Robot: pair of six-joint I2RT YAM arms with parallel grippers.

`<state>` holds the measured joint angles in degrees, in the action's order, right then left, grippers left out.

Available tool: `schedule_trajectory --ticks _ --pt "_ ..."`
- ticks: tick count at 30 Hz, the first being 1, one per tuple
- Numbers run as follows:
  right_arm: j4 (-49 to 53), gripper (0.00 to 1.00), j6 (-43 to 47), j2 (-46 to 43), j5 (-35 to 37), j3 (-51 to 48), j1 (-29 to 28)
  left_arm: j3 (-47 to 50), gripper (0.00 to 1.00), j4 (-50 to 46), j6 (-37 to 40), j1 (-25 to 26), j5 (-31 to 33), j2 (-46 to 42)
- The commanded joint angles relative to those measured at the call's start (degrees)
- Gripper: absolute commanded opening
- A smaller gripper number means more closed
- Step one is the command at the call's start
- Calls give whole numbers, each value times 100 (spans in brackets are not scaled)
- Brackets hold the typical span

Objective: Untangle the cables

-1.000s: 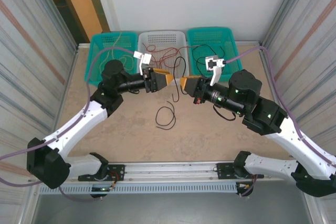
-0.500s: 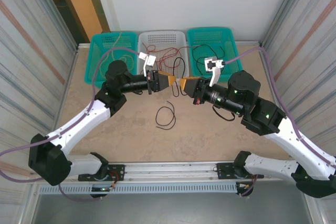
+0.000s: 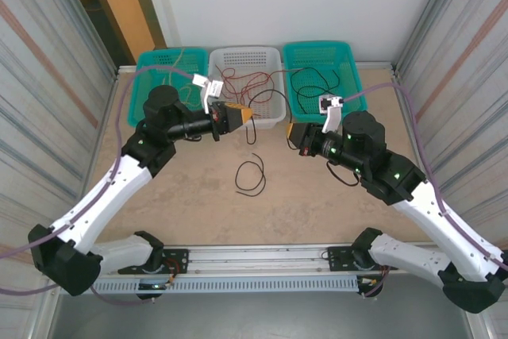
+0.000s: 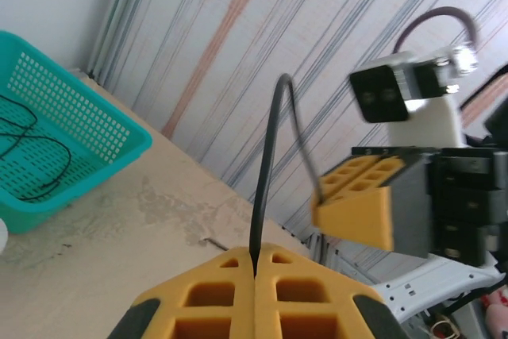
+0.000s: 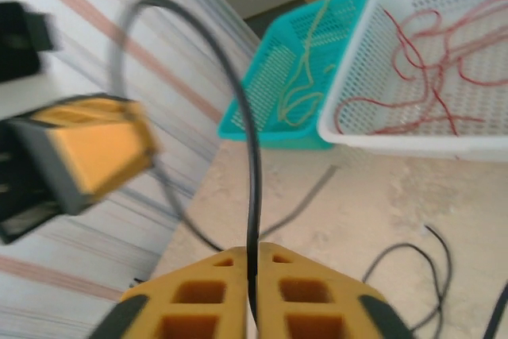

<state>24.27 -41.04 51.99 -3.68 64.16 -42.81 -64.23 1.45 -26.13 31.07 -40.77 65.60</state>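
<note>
Left fingers [image 4: 208, 299] newly clamped on black cable [image 4: 267, 172] | right fingers [image 5: 198, 293] pinch the same strand | arms drawn apart — strand likely being pulled free.

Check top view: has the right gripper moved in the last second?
Yes. The right gripper has drawn back rightward: from below the right front corner of the white basket to below the gap between it and the right teal basket.

Matt, spongy-looking yellow pads [image 4: 210, 295]. Smooth black cable [image 4: 264, 172], rubbery skin. Hard plastic full of little holes: teal basket [image 3: 159, 55], white basket [image 3: 246, 48]. Dull, speckled tabletop [image 3: 198, 204]. Dull, striped, papery side walls [image 3: 48, 77].
</note>
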Motion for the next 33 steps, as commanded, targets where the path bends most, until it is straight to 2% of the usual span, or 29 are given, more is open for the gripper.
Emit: schedule_trajectory --ticks 1,2,3,7,11,16,24,27,30,33 --pt "694 39 -50 22 283 -63 157 -295 0 -796 886 -13 100 -264" --pt "1078 46 44 99 579 27 174 -389 0 -1078 1100 -13 156 -284" --pt "1391 58 132 164 877 131 171 -476 0 -1327 1268 -13 215 -293" --pt "1694 69 691 127 915 411 68 -831 0 -2251 1928 -13 392 -297" --pt "1654 73 1220 274 315 935 -185 -1110 0 -2900 2358 -13 402 -200" --pt "1891 74 1721 914 266 1669 -706 -1348 0 -3292 2612 -13 227 -109" --pt "1669 68 1870 1207 95 1992 -770 -1564 0 -3756 2955 -13 321 -80" --pt "1700 55 1894 1332 -43 2130 -712 -1564 0 -3766 2978 -13 242 -125" --pt "1775 47 1938 1492 -104 2251 -718 -1565 0 -3775 2983 -13 197 -136" --pt "1835 35 1959 1612 -98 2355 -720 -1558 0 -3775 2973 -13 146 -140"
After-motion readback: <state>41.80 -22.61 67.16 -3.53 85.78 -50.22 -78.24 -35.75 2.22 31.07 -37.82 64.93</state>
